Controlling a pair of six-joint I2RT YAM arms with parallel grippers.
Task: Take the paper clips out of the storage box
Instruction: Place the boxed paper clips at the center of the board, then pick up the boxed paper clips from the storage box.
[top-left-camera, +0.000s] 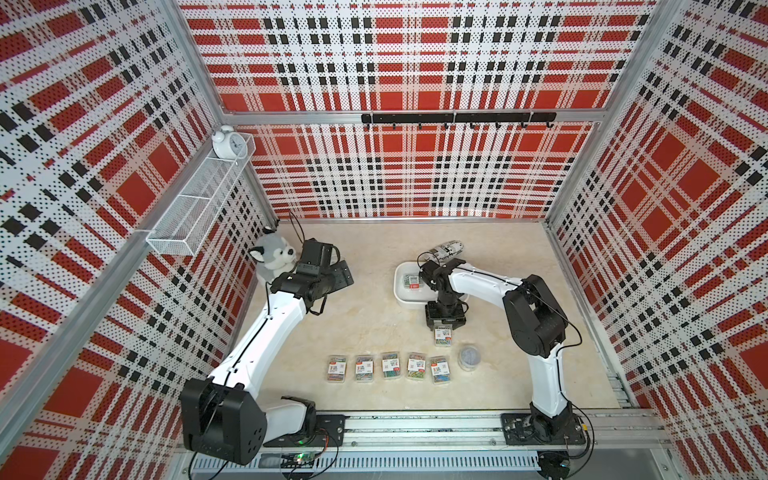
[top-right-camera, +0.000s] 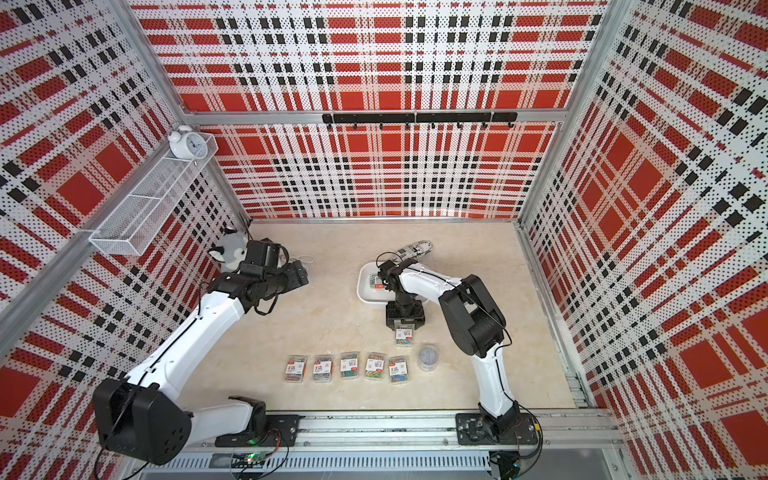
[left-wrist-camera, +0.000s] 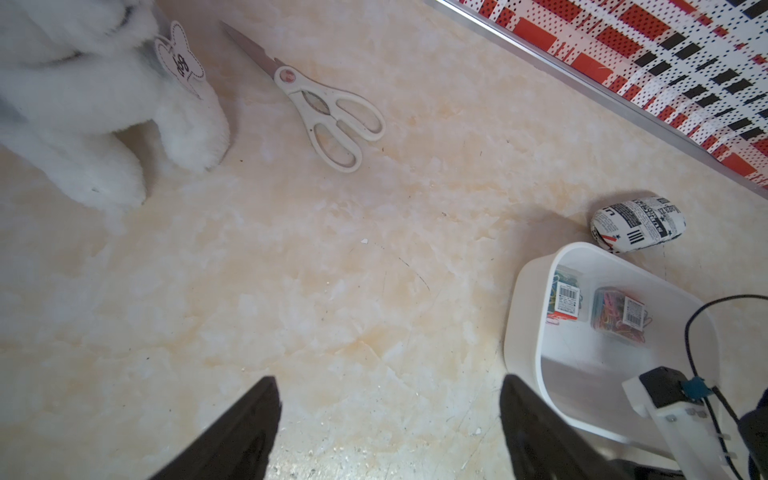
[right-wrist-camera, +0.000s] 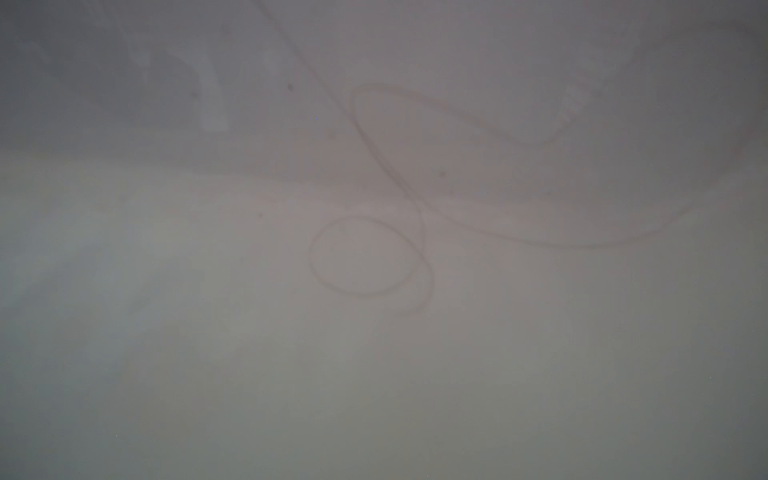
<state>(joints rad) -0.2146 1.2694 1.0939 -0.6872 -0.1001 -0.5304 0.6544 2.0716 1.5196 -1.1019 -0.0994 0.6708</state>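
The step in hand looks like setting a case of paper clips (top-left-camera: 443, 338) down on the worktop (top-left-camera: 374, 324); the right gripper (top-left-camera: 444, 329) hangs directly over it, just behind the row of five cases (top-left-camera: 390, 365) and near the round tub (top-left-camera: 469, 357); whether its fingers pinch the case or stand clear of it I cannot tell, since both top views hide them and the right wrist view is fogged; the left gripper (left-wrist-camera: 387, 378) hovers well apart, fingers spread on nothing; two cases (left-wrist-camera: 565, 297) lie in the storage box (left-wrist-camera: 523, 332); the next move, I judge, calls for lifting clear, then reaching into the box and coming straight down over one of them between the low walls.
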